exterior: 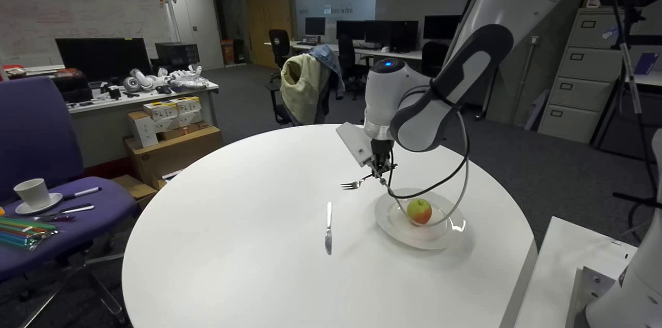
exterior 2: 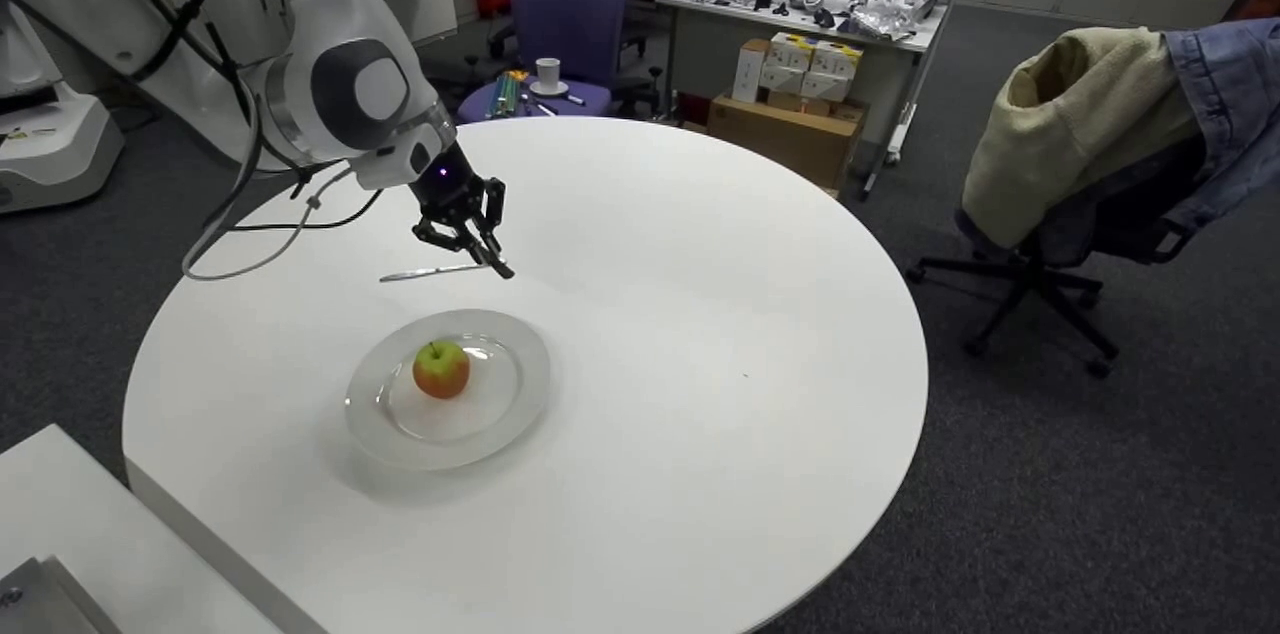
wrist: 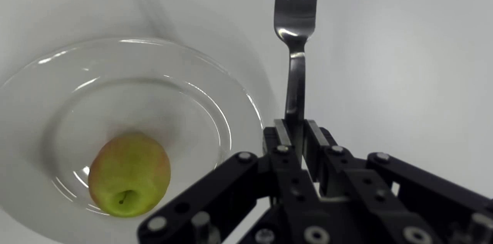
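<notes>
My gripper (exterior: 381, 168) is shut on a metal fork (exterior: 356, 183). In the wrist view the fingers (wrist: 299, 132) pinch the fork's handle (wrist: 295, 78), with its tines pointing away from the jaws. The fork is held above the table. In an exterior view the fingertips (exterior 2: 498, 264) show, and the fork is hidden behind them. A clear plate (exterior: 388, 222) lies beside and below the gripper and shows in every view. A green and red apple (exterior: 419, 211) sits on the plate; it also shows in the wrist view (wrist: 129, 176). A table knife (exterior: 329, 228) lies on the table, apart from the plate.
The round white table (exterior: 217, 245) bears the plate and knife. Cables (exterior: 455, 167) hang in loops from the arm over the plate. A purple chair (exterior: 98, 198) at the table holds a cup (exterior: 34, 193) on a saucer and pens. A chair with jackets (exterior 2: 1090, 124) stands near the table.
</notes>
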